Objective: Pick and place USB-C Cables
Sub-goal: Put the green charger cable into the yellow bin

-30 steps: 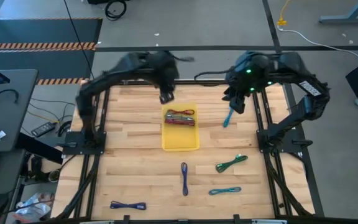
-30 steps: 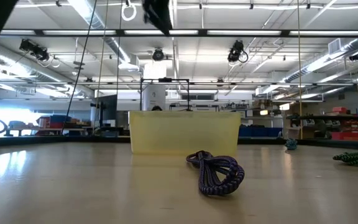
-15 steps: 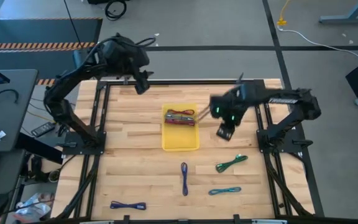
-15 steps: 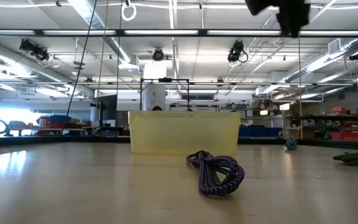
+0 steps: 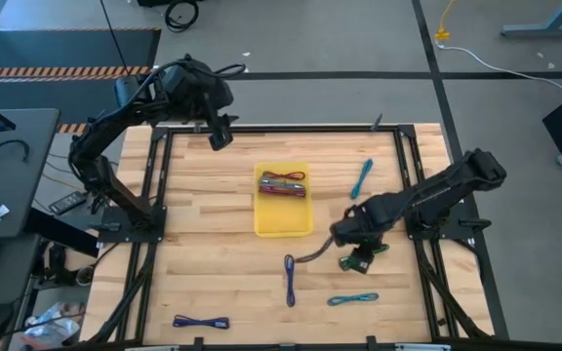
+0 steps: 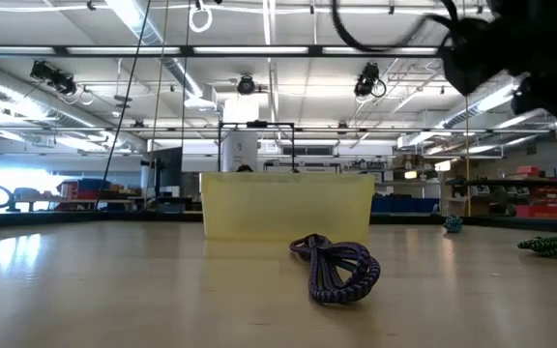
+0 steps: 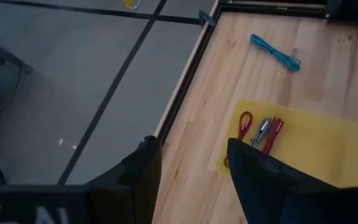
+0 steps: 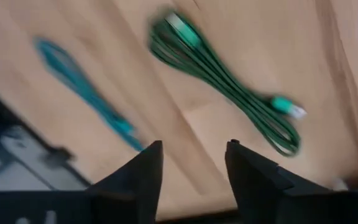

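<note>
Right wrist view: right gripper [image 8: 191, 168] jaws parted, empty, above the green cable [image 8: 229, 93].

You are working in a large industrial lab or workshop hall. Look across the wooden tabletop [image 6: 114, 290] and you see a high ceiling with long strip lights [image 6: 288, 50], exposed ducts and hanging cameras [image 6: 368, 81]. From above, grey concrete floor [image 5: 310, 39] surrounds you, with orange-and-black hazard striping [image 5: 61, 71] far left and a desk [image 5: 8, 166] at left.
</note>
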### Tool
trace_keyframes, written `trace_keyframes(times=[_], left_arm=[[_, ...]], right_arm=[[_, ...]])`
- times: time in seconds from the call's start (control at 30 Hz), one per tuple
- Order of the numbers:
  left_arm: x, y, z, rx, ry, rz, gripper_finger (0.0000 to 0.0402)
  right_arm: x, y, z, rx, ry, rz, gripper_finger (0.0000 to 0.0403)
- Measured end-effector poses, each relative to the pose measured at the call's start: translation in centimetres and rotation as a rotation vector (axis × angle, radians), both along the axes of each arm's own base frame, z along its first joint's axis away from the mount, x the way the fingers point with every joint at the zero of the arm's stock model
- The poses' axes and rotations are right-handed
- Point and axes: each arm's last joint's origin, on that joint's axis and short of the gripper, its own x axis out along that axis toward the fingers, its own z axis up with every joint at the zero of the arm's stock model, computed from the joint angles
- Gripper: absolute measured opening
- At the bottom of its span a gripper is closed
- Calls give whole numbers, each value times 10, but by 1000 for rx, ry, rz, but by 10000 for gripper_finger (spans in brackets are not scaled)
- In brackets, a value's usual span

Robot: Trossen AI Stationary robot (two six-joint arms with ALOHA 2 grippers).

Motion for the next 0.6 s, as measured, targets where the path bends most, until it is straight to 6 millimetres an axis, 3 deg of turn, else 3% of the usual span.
trace_keyframes(times=[0.23, 0.43, 0.6], left_arm=[[0, 0, 0, -50, -42, 54, 188], [0, 0, 0, -68, -56, 73, 188], [0, 0, 0, -78, -64, 84, 188]], right_arm=[[-21, 5, -35, -92, -4, 244, 224], [-22, 2, -50, -213, -113, 466, 226], [-26, 0, -66, -193, -176, 565, 222]])
